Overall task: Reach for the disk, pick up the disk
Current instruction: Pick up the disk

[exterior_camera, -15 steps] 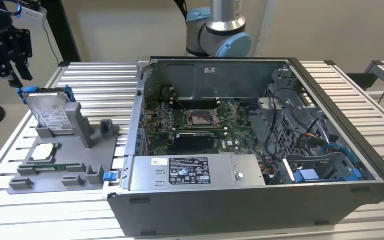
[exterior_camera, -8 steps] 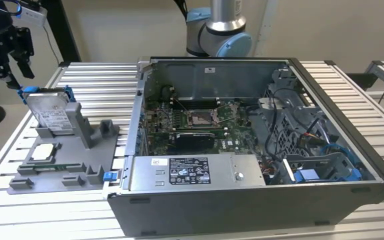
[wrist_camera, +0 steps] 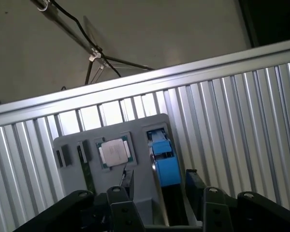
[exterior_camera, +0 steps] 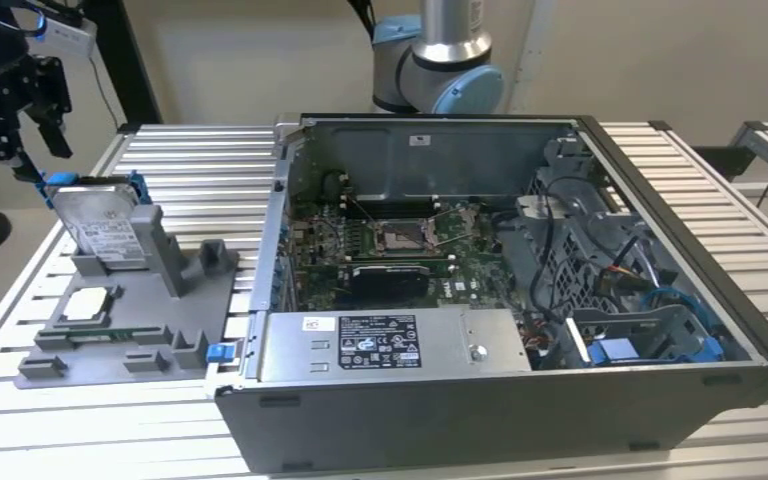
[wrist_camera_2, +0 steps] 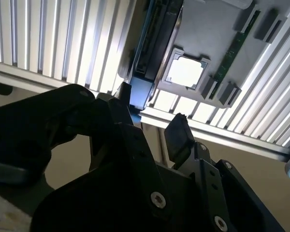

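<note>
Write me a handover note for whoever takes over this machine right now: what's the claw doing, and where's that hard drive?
Gripper: open, holding nothing, poised close above the disk's top edge.
Disk: stands upright in a slot of the grey fixture, to the exterior view's left of the open computer case. A square processor chip lies flat on the same fixture.
Done: the reach has brought the gripper to the disk.
Left: the disk is not yet gripped or lifted.
</note>
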Tool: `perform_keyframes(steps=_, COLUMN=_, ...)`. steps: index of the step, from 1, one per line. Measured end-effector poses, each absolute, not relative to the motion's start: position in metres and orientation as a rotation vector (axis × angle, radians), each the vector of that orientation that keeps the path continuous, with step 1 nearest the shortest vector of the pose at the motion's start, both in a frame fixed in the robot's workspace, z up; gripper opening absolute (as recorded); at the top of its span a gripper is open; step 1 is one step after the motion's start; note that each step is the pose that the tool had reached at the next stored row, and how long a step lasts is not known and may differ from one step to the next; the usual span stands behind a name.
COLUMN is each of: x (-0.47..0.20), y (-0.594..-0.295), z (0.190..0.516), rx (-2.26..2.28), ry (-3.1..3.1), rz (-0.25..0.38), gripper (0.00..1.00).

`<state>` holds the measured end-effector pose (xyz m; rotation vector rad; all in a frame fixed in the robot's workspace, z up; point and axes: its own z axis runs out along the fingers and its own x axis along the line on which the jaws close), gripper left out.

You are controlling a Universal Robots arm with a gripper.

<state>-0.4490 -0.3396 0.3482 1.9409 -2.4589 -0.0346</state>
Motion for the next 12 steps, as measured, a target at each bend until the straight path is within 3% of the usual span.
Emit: perform_keyframes(steps=12, x=-0.448, y=-0.337, z=0.326, rx=1.954, ry=-2.448, rz=-0.035, gripper=1.00)
